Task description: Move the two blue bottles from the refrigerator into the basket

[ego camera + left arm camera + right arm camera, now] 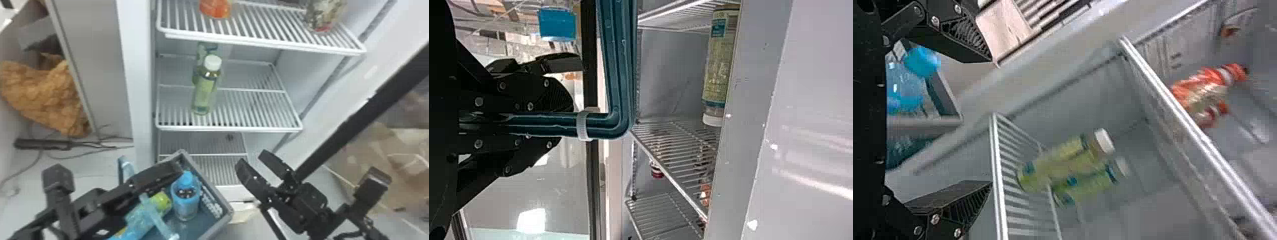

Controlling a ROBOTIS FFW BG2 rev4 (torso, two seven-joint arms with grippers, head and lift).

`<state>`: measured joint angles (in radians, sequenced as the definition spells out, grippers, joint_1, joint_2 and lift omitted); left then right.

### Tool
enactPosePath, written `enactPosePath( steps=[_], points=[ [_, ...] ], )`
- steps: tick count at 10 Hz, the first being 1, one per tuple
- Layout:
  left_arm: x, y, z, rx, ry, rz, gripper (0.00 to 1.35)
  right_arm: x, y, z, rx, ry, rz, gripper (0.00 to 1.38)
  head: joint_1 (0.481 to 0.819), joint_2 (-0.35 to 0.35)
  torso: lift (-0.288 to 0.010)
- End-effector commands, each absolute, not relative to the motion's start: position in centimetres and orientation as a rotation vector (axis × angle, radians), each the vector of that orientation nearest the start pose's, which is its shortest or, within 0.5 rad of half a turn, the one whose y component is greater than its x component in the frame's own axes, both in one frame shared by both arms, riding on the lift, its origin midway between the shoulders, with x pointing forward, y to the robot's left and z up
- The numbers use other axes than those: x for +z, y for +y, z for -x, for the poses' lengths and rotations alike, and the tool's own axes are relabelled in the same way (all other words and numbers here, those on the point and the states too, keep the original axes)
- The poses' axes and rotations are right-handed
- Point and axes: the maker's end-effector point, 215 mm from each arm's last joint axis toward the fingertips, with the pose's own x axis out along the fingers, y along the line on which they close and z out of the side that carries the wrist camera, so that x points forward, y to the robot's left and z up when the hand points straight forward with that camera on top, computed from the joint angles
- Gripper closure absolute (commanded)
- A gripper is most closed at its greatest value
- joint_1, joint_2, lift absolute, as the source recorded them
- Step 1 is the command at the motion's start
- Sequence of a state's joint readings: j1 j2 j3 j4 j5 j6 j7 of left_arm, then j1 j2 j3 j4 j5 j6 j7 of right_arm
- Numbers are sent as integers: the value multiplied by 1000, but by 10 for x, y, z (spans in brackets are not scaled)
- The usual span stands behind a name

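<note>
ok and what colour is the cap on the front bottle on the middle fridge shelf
White; the cap shows best in the head view.

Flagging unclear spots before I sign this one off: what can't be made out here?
- Near part of the basket: cut off by the head view's bottom edge, so its contents can't be fully counted.
- Rear green bottle: partly hidden in the head view by the front green bottle.
- Orange item: top cut off, head view.
- Bottle labels: blurred, right wrist view.
</note>
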<state>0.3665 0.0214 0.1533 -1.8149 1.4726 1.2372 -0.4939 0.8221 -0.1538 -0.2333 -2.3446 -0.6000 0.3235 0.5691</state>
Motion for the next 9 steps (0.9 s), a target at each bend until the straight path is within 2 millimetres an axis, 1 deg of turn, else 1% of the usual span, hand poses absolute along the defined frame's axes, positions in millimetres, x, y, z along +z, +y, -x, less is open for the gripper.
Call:
enactPosePath(
  steps=[1,3,5,6,7,8,9],
  points=[
    [-320,20,-308,-1049,677,1602,1164,-319,-211,-323,497,161,-373,209,695,-290,-216],
    [-319,20,-309,-1051,673,1607,1164,-314,-228,-318,461,114,-314,206,695,-347,-216],
    [-318,20,-310,-1051,667,1610,1164,-305,-242,-302,436,109,-230,209,695,-350,-216],
    [-317,20,-309,-1052,665,1616,1164,-303,-260,-295,388,111,-161,209,695,-350,-216],
    [-318,19,-308,-1051,670,1617,1164,-306,-276,-287,346,126,-130,209,695,-350,-216],
    [-319,20,-308,-1044,665,1623,1164,-307,-286,-280,320,136,-106,209,695,-350,-216],
    [-321,21,-307,-1036,664,1627,1164,-310,-291,-273,309,149,-94,209,695,-350,-216]
  ],
)
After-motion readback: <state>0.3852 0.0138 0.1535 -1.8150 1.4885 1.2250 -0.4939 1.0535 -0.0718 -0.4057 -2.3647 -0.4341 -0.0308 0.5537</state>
